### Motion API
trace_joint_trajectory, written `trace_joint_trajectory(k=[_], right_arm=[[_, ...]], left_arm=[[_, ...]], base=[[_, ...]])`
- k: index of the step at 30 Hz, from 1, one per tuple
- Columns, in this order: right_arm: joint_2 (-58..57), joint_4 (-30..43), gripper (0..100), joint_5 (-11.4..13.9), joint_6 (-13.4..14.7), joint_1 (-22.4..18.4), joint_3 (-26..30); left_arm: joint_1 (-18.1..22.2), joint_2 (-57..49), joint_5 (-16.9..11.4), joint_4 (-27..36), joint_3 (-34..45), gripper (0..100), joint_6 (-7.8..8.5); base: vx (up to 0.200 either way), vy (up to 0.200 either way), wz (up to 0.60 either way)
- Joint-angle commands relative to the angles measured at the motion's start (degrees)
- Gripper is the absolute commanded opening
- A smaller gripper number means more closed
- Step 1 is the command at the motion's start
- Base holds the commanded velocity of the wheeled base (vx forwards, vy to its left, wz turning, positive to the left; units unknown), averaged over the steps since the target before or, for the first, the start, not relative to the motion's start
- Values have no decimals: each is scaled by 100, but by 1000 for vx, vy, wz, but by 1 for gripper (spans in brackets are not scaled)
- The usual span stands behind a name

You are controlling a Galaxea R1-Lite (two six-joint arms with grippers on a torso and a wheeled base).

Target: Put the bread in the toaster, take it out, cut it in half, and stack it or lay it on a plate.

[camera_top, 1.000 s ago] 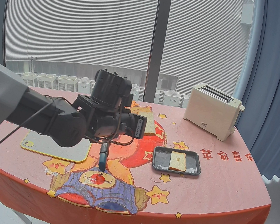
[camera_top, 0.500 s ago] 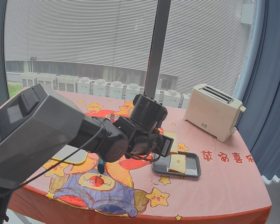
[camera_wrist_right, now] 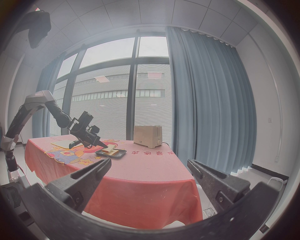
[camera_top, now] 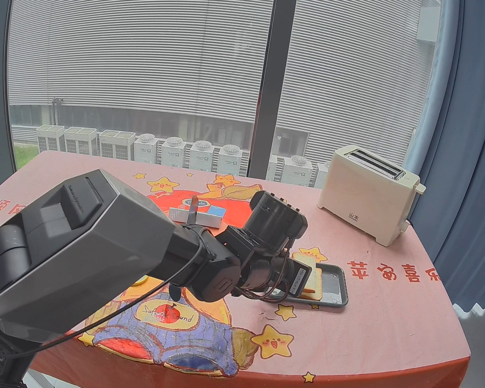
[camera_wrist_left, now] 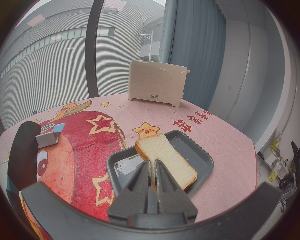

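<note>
A: Any writing on the table?

B: A row of red characters [camera_top: 389, 270] is printed on the tablecloth [camera_top: 402, 337], between the toaster [camera_top: 369, 192] and the plate [camera_top: 334, 288]. The toaster stands at the far right corner and bears a small dark mark [camera_wrist_left: 154, 96] low on its front. There is a line of print running on both sides of the apple picture [camera_top: 167, 313] near the front edge, and a small stand [camera_top: 195, 217] toward the far middle carries a blue card. Both are too small to make out. A white sticker [camera_top: 300, 279] sits on the left wrist.

A: How is the left arm posed?

B: It stretches from the left side across the middle of the table, forearm sloping down. The left gripper [camera_wrist_left: 152, 162] is over the end of the plate nearest the table's middle. Its fingers are pinched together on the edge of a bread half [camera_wrist_left: 165, 154], held tilted over a second bread half [camera_wrist_right: 115, 152] that lies flat in the plate. The plate is on the right half of the table, nearer the front edge than the toaster.

A: And the right arm?

B: The right gripper [camera_wrist_right: 149, 162] hangs low, off the table beyond its right front corner. Its fingers are spread wide apart and hold nothing.
</note>
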Motion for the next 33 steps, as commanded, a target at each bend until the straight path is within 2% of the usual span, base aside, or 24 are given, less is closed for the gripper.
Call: trace_joint_trajectory(k=[1,4,5,15,20,21,27,30,32,33], right_arm=[[-93,-1,100,1,-2,2,99],[-93,-1,100,1,-2,2,99],[-93,-1,100,1,-2,2,99],[-93,-1,100,1,-2,2,99],[-93,-1,100,1,-2,2,99],[-93,-1,100,1,-2,2,99],[-93,-1,100,1,-2,2,99],[-93,-1,100,-7,-2,2,99],[-93,-1,100,-7,-2,2,99],[-93,-1,100,-7,-2,2,99]], left_arm=[[-16,5,2,7,-35,0,-3],[-33,5,-16,7,-35,0,-3],[-33,5,-16,7,-35,100,-3],[-121,-47,-16,-72,-35,100,-21],[-51,-680,28,-11,176,100,-47],[-7,-1067,46,7,404,100,-65],[397,-2491,169,16,1494,100,-21],[872,-3493,309,-19,2329,100,-3],[1355,-4301,301,-63,2971,100,137],[1355,-4301,301,-63,2971,100,137]], base=[[0,0,0],[0,0,0],[0,0,0],[0,0,0],[0,0,0],[0,0,0],[0,0,0],[0,0,0],[0,0,0],[0,0,0]])
